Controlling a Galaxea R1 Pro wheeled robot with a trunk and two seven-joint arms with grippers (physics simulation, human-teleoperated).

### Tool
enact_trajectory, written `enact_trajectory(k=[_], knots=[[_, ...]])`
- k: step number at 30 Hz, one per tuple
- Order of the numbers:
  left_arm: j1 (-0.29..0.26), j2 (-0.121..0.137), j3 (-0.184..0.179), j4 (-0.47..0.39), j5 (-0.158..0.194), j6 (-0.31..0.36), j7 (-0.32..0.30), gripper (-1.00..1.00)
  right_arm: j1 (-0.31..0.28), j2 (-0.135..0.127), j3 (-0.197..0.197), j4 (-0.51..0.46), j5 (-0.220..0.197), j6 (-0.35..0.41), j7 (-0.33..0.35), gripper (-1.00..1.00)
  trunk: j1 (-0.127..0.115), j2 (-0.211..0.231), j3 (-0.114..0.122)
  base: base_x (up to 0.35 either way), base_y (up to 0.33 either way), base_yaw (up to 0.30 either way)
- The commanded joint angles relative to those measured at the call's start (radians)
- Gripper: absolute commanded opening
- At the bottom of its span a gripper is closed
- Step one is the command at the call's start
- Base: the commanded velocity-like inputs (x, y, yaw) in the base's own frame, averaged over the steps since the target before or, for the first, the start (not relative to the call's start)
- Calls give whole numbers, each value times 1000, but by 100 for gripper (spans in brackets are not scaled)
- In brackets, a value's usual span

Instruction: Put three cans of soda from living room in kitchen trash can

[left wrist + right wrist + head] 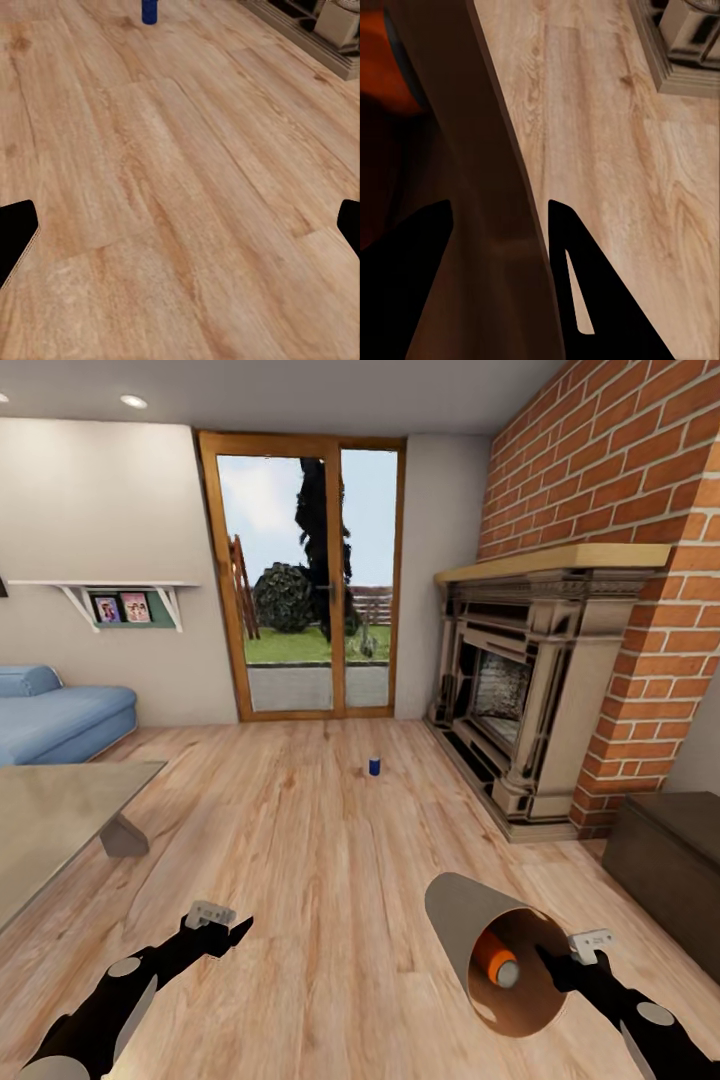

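The right gripper (556, 958) is pinching the rim of the light-grey tapered bin (462, 916), tipped mouth-forward with an orange soda can (495, 960) lying inside. It may roll out. The left gripper (232, 931) is hanging wide open; the dark blue can (375, 766) is standing mid-floor, near the fireplace (520, 690).

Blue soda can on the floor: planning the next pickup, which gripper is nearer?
Left. The left gripper hangs open, facing the blue can ahead; the right gripper grips the bin's rim.
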Motion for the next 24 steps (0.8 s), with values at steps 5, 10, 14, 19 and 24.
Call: enact_trajectory(k=[5,10,14,19,24], knots=[[0,-2,0,0,0,0,1,100,-1,-1,-4,-3,-9,0,3,-100,0,0,0,323,63,0],[0,-3,0,0,-1,0,1,100,-1,0,-3,-3,-9,0,2,-100,0,0,0,324,19,0],[0,-3,0,19,1,-1,2,100,-1,1,-2,-4,-9,0,2,-100,0,0,0,324,3,0],[0,-3,0,27,1,-1,13,100,-1,2,1,-4,-9,5,1,-100,0,0,0,324,1,-87],[0,-3,0,29,-1,-1,25,100,-2,2,1,-3,-21,64,0,-100,0,0,0,324,0,-215]])
